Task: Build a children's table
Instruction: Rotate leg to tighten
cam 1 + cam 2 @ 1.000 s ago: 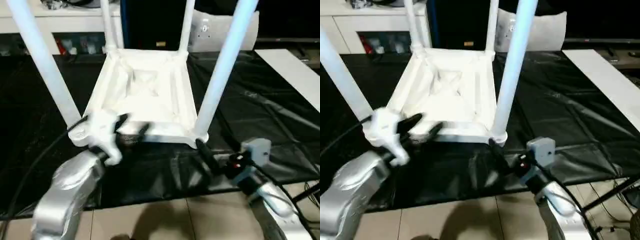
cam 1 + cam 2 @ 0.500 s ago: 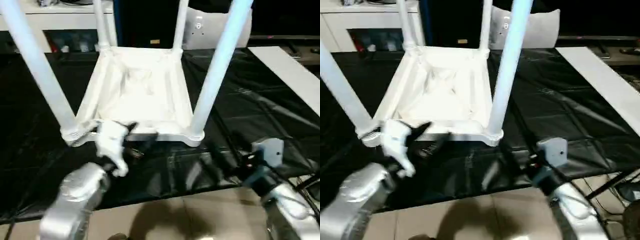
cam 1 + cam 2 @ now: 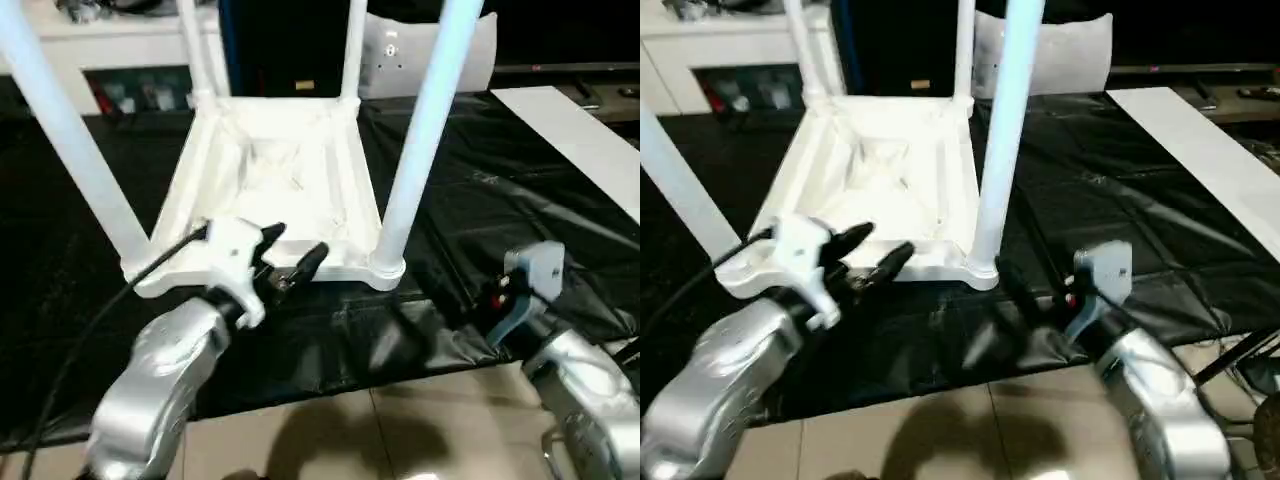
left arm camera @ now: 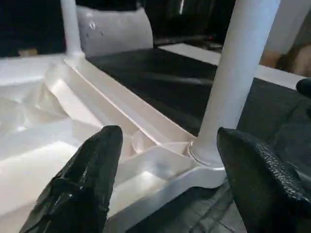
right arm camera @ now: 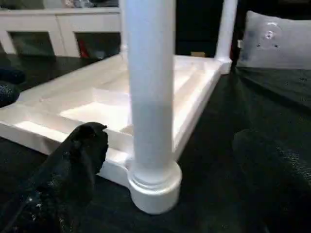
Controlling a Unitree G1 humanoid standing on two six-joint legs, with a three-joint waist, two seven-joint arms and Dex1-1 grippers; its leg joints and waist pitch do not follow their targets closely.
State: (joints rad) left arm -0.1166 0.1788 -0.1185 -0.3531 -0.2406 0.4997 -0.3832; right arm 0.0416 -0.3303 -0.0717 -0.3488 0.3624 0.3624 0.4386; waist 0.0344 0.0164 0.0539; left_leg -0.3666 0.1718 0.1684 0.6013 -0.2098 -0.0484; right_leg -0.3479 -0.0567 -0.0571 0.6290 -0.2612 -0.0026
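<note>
The children's table stands upside down on a black sheet: its ribbed white tabletop point(image 3: 280, 170) faces up. Four white legs rise from the corner sockets, the near right leg point(image 3: 420, 130) and near left leg point(image 3: 70, 130) closest to me. My left gripper point(image 3: 295, 243) hovers open just over the tabletop's near edge, holding nothing; in the left wrist view its fingers point(image 4: 82, 179) frame the near right socket point(image 4: 206, 155). My right gripper point(image 5: 175, 194) stands wide open and empty, a short way in front of that same leg point(image 5: 150, 87).
The black sheet point(image 3: 500, 190) ends at a tiled floor point(image 3: 330, 440) by my forearms. A white cabinet point(image 3: 120, 40) and a grey panel point(image 3: 410, 50) stand behind the table. A white board point(image 3: 580, 130) lies at the right. A black cable point(image 3: 90, 320) runs along my left arm.
The camera has shifted. My left gripper has slid right along the tabletop's near edge. My right gripper has drawn back from the near right socket. Both stay open.
</note>
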